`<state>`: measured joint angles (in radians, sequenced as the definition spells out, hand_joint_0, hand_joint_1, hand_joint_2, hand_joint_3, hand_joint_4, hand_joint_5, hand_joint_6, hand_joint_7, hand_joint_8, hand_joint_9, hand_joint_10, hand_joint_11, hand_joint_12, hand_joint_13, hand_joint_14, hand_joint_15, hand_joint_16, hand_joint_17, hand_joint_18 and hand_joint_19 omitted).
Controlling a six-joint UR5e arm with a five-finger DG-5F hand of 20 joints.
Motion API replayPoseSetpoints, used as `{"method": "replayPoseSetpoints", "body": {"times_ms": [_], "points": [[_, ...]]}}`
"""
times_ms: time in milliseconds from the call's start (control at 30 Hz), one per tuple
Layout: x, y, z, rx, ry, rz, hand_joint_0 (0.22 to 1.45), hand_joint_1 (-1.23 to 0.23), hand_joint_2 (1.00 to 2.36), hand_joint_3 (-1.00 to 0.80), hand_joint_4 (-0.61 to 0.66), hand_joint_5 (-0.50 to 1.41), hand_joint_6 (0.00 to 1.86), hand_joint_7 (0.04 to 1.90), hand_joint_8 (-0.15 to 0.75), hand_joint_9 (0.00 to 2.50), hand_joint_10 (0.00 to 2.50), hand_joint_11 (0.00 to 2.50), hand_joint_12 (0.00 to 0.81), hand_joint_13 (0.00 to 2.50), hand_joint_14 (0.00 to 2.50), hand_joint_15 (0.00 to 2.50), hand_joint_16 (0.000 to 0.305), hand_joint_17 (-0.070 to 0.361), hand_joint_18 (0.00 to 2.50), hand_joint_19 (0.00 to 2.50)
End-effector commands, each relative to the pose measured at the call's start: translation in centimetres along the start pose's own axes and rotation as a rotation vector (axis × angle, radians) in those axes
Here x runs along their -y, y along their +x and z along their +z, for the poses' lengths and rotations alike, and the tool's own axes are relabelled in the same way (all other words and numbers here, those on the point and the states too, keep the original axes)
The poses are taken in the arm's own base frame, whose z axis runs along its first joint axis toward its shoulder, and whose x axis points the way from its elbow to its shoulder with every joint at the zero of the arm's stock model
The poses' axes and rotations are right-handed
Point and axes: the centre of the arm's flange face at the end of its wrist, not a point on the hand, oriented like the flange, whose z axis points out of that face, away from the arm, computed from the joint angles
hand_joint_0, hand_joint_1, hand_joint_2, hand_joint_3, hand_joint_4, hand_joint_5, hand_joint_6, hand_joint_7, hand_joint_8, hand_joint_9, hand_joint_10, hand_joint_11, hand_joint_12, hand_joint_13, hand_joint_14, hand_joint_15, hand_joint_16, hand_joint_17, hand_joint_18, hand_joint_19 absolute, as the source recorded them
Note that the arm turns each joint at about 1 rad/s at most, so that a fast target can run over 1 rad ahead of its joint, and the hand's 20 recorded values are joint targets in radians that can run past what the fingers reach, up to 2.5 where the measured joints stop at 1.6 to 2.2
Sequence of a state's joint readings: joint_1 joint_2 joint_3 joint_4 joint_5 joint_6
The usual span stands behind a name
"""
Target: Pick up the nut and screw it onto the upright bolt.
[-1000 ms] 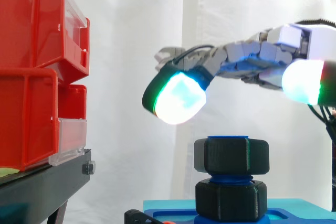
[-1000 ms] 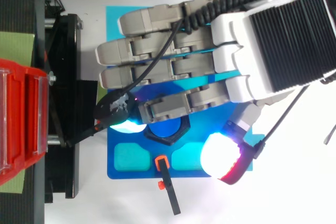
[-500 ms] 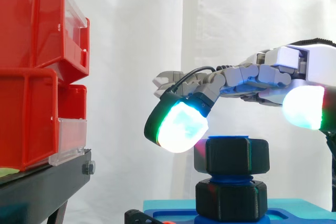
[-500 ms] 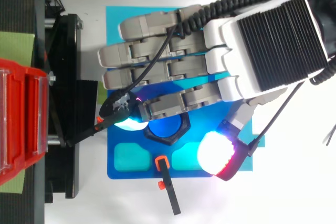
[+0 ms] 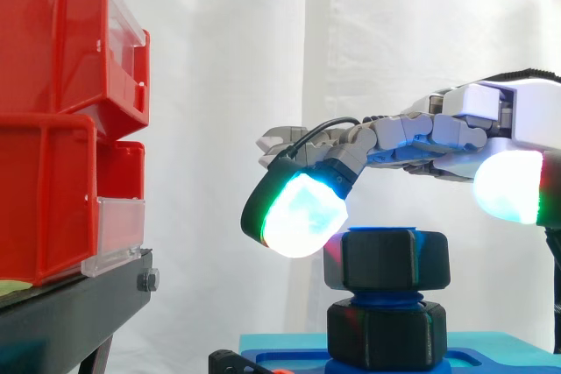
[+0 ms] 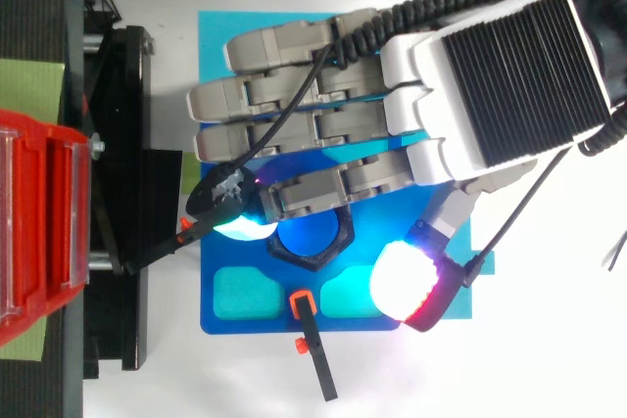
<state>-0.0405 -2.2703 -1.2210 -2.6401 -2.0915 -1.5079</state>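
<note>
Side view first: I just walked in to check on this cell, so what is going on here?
The robot's hand hangs open just above a black nut sitting at the top of the upright blue bolt. A second black nut sits lower on the same bolt. One glowing fingertip is beside the top nut's upper edge; whether it touches is unclear. Nothing is gripped. The bolt stands on a blue base.

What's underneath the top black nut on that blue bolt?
A short stretch of blue bolt shows below the upper nut, then a second black nut sitting at the blue base. The bolt's shaft inside both nuts is covered.
</note>
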Motion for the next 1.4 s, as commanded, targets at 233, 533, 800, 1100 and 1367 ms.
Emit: {"method": "replayPoseSetpoints", "body": {"times_ms": [233, 533, 800, 1100, 1367], "points": [[1.2, -0.5, -0.7, 0.025, -0.014, -0.029, 0.47, -0.18, 1.0, -0.5, 0.19, -0.14, 0.5, 0.82, 0.23, 0.28, 0.0, 0.0, 0.296, 0.03, 0.0, 0.0, 0.038, 0.085, 0.0, 0.0], [2.0, -0.5, -1.6, 0.019, -0.025, -0.031, 0.47, -0.18, 1.0, -0.5, 0.19, -0.13, 0.5, 0.82, 0.232, 0.3, 0.0, 0.0, 0.293, 0.06, 0.0, 0.0, 0.036, 0.082, 0.0, 0.0], [2.7, -0.8, -2.1, 0.02, -0.022, -0.033, 0.47, -0.19, 1.0, -0.5, 0.23, -0.11, 0.5, 0.86, 0.238, 0.35, 0.0, 0.0, 0.289, 0.1, 0.0, 0.0, 0.035, 0.08, 0.0, 0.0], [3.1, -1.8, -2.1, 0.009, -0.026, -0.032, 0.48, -0.22, 1.0, -0.5, 0.26, -0.04, 0.5, 0.99, 0.244, 0.49, 0.0, 0.0, 0.275, 0.2, 0.0, 0.0, 0.032, 0.073, 0.0, 0.0], [3.2, -2.4, -2.3, -0.016, -0.026, -0.044, 0.5, -0.19, 1.0, -0.5, 0.08, 0.04, 0.5, 1.22, 0.233, 0.79, 0.0, 0.0, 0.246, 0.33, 0.0, 0.0, 0.027, 0.061, 0.0, 0.0]]}}
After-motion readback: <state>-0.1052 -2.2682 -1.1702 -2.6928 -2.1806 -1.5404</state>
